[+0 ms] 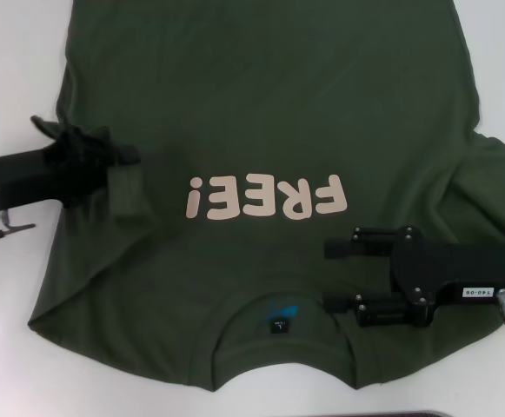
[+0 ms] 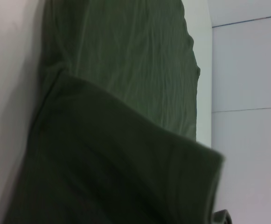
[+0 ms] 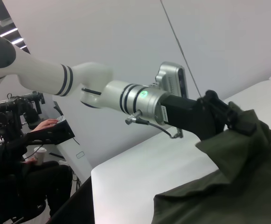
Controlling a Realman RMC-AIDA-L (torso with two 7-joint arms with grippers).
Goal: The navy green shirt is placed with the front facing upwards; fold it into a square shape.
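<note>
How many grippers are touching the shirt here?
2. The left gripper pinches the navy green shirt by its left sleeve; the right gripper lies open near the collar, right of the neck label.

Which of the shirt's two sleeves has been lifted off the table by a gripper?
The sleeve on the robot's left. The left gripper has it pinched and raised, while the other sleeve lies flat on the table, with the open right gripper nearer the collar.
</note>
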